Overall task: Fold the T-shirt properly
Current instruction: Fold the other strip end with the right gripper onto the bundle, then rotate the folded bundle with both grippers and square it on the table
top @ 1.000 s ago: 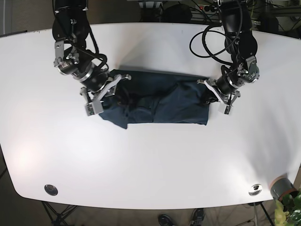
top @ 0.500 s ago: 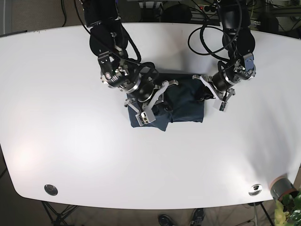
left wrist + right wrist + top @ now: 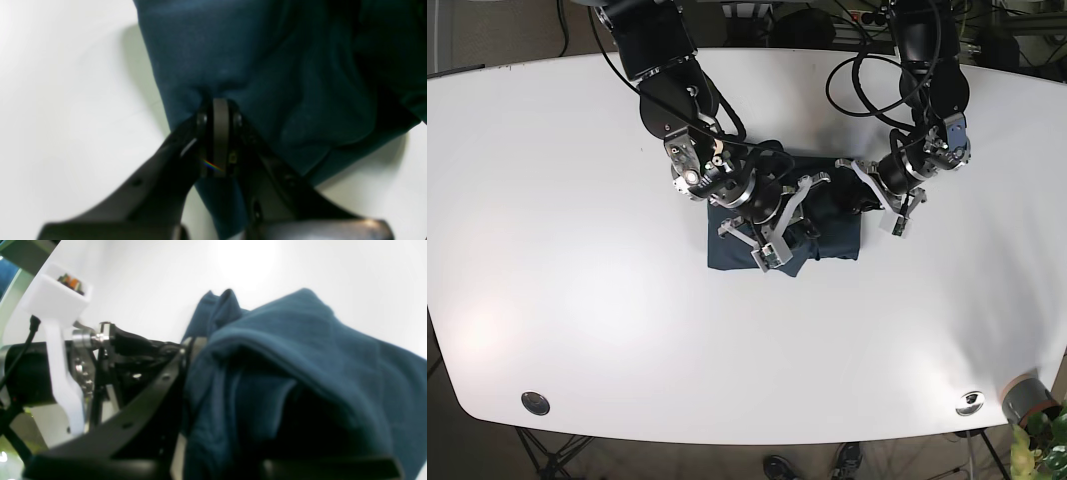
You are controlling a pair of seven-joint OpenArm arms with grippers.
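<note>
The dark navy cotton T-shirt point(image 3: 787, 215) lies near the middle of the white oval bench point(image 3: 577, 300), now bunched into a compact, roughly square bundle. A second ago it lay spread out long, with the two arms well apart at its ends; since then the right arm has swept across, carrying its end of the cloth over toward the other side — a fold of the shirt in half along its length, by my reading.

The left tool point(image 3: 215, 110) is clamped narrow on the shirt's edge, the fabric puckering where it disappears between the closed jaws; it has barely shifted. The right tool point(image 3: 772, 235) sits over the bundle with cloth draped across it in its wrist view, though whether it grips or has let go I cannot tell.

The folded layer looks lumpy and its corners uneven — likely it needs laying flat and aligning before release.
</note>
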